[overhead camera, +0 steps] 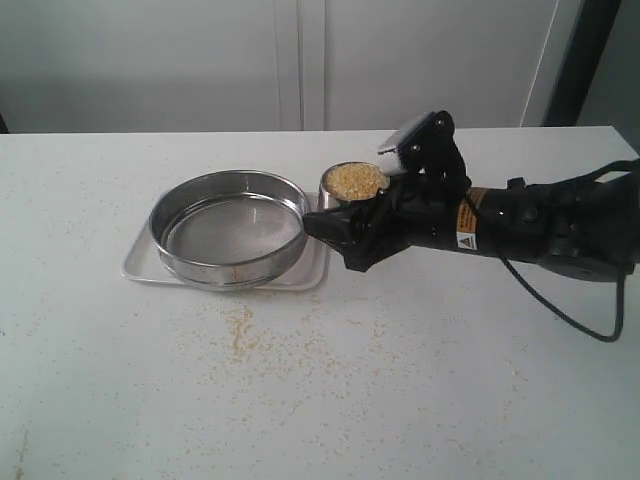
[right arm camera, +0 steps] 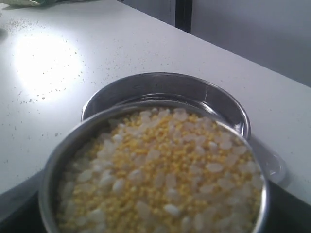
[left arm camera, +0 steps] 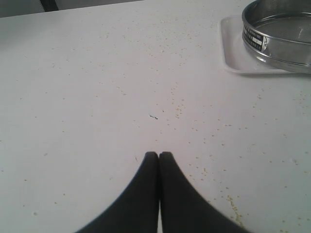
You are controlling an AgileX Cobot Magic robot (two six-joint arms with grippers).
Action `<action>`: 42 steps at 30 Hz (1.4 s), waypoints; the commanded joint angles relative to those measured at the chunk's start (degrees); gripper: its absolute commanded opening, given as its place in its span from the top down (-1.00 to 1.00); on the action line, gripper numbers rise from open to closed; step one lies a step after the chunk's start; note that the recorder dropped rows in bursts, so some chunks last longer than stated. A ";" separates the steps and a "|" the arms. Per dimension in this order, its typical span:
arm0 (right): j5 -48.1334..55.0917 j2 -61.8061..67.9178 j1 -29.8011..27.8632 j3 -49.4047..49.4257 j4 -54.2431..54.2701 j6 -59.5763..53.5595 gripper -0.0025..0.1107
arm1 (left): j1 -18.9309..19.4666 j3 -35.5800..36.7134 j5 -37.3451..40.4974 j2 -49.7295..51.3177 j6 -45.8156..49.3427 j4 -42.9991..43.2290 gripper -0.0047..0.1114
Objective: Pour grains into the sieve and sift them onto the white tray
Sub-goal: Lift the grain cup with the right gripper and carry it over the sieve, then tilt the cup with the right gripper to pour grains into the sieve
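The sieve [overhead camera: 230, 228], a wide steel ring with grey mesh, sits empty on the white tray [overhead camera: 140, 266]; both also show in the left wrist view, sieve [left arm camera: 284, 41] on tray [left arm camera: 233, 56]. A small steel cup [overhead camera: 328, 188] full of yellow and whitish grains [overhead camera: 353, 180] is held upright above the table near the tray. My right gripper [overhead camera: 345, 218] is closed on the cup from the right. In the right wrist view the grains [right arm camera: 160, 174] fill the cup [right arm camera: 63, 145], with the sieve [right arm camera: 165, 85] just beyond. My left gripper [left arm camera: 159, 154] is shut and empty over bare table.
Loose grains [overhead camera: 240, 335] are scattered on the white table in front of the tray, and more specks [left arm camera: 233, 204] lie near the left gripper. A black cable [overhead camera: 560, 310] trails from the right arm. A wall stands behind the table.
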 commanded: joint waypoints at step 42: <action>31.55 14.26 13.22 -33.24 -7.48 5.99 0.96 | 0.16 0.23 -0.16 -0.28 -0.08 -0.47 0.92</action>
